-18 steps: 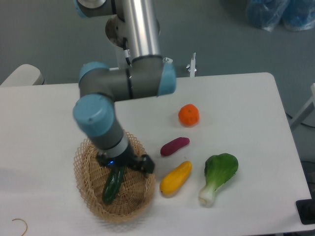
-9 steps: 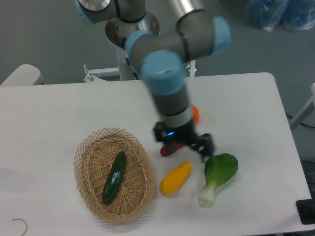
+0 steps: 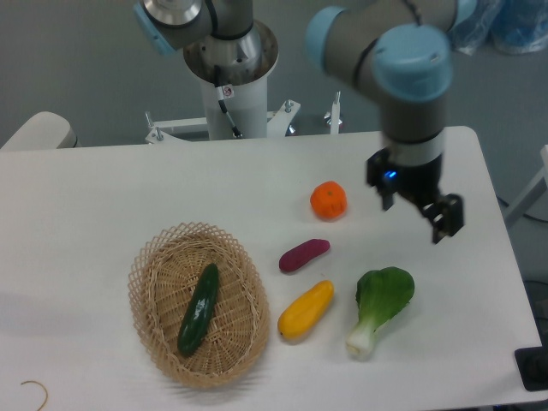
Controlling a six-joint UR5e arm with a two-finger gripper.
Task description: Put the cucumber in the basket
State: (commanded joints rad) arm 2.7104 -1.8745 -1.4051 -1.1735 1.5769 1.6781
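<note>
The dark green cucumber [image 3: 198, 310] lies lengthwise inside the oval wicker basket [image 3: 145, 282] at the front left of the table. My gripper [image 3: 419, 212] hangs far off to the right, above the table between the orange and the table's right edge. Its fingers [image 3: 445, 219] stand apart and hold nothing.
An orange [image 3: 328, 199] sits mid-table. A purple vegetable [image 3: 303, 254], a yellow squash [image 3: 305, 309] and a leafy bok choy [image 3: 379, 306] lie right of the basket. The robot's base column [image 3: 231, 77] stands at the table's back edge.
The arm has swung from over the basket to the far right, leaving the cucumber lying in the basket. The vegetables have not moved.
</note>
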